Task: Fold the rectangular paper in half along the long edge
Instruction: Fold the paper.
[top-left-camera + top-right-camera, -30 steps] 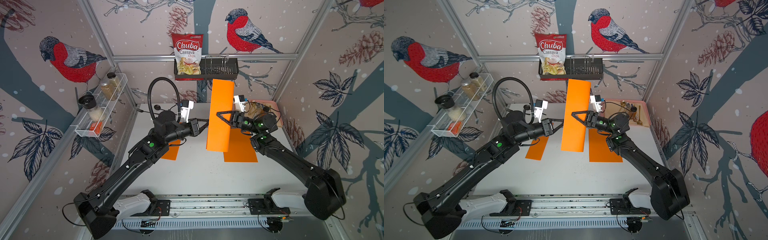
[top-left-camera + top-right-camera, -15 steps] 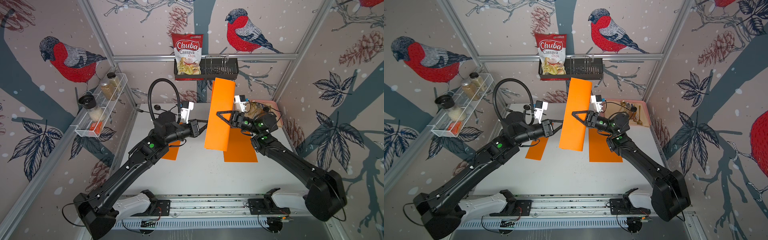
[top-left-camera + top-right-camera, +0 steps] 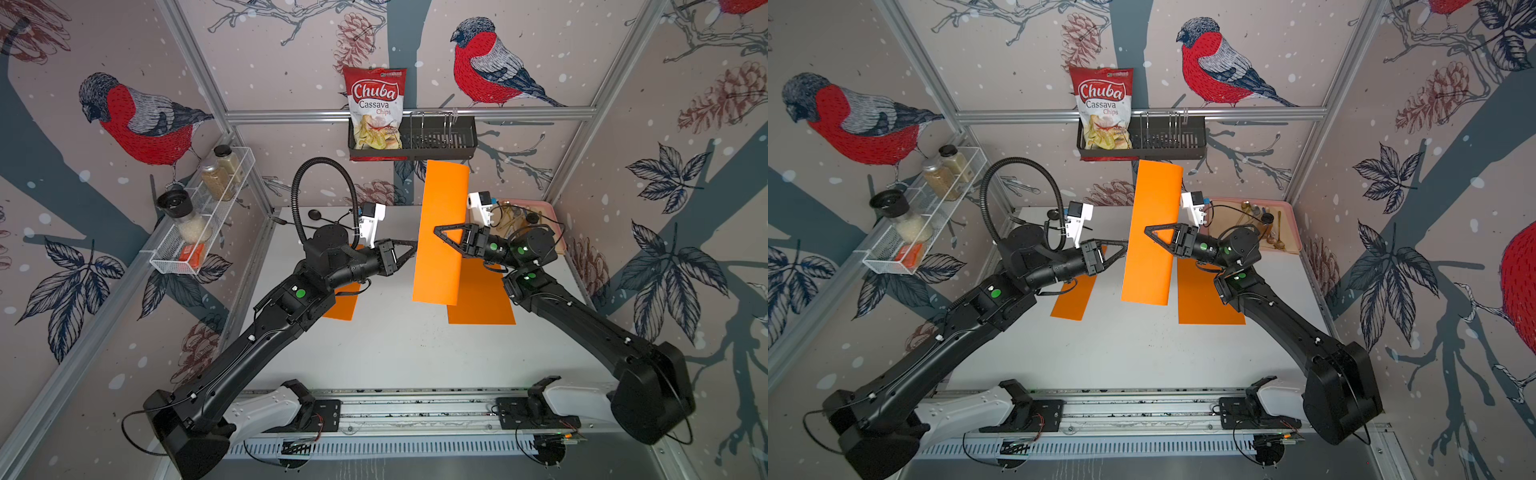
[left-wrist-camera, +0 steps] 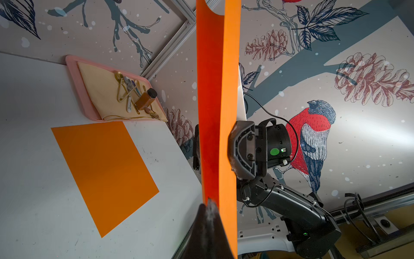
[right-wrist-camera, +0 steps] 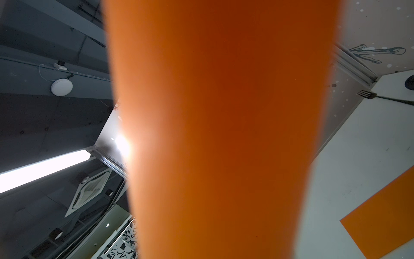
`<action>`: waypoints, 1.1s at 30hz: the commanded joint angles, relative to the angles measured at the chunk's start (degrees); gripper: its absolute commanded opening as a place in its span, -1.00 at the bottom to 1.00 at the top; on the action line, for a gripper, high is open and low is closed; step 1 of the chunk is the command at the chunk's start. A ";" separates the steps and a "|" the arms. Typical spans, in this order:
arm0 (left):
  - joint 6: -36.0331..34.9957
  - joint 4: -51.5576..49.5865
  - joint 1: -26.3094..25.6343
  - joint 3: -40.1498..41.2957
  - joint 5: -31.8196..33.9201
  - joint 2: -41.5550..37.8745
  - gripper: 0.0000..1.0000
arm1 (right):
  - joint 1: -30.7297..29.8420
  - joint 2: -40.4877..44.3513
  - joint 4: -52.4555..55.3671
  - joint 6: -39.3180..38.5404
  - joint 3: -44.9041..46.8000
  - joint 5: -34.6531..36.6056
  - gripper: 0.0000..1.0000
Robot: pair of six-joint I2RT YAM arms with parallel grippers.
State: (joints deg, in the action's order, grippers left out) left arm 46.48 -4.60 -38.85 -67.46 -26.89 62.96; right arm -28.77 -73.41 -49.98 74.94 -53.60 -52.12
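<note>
An orange rectangular paper stands upright in the air above the white table, bent lengthwise so that two layers face each other. My left gripper is shut on the paper's left side, about halfway up. My right gripper reaches in from the right. One finger is in front of the paper and the other behind it, and both touch the bent sheet. The paper fills the right wrist view and hides the fingertips there.
Two more orange sheets lie flat on the table, a wide one under the right arm and a narrow one under the left arm. A pink tray with cutlery sits back right. A wall basket holds a chips bag. A wire shelf with jars hangs on the left wall.
The paper's lower end has stayed in about the same place. The right gripper's jaws have drawn closer together around it. The left gripper has stayed shut.
</note>
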 commanded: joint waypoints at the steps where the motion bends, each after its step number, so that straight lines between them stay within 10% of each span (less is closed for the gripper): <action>1: -0.60 3.01 -0.26 0.31 -0.16 -0.18 -1.00 | -0.13 0.41 -1.26 -0.94 -0.17 -0.53 -0.42; 33: 0.01 3.89 -0.43 1.23 -0.94 -0.54 -1.00 | 0.65 -0.44 -6.74 2.39 2.03 -1.62 -0.39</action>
State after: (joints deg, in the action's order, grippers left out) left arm 46.50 -4.14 -39.00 -66.30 -26.94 62.50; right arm -28.29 -73.52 -50.94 75.09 -52.10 -52.40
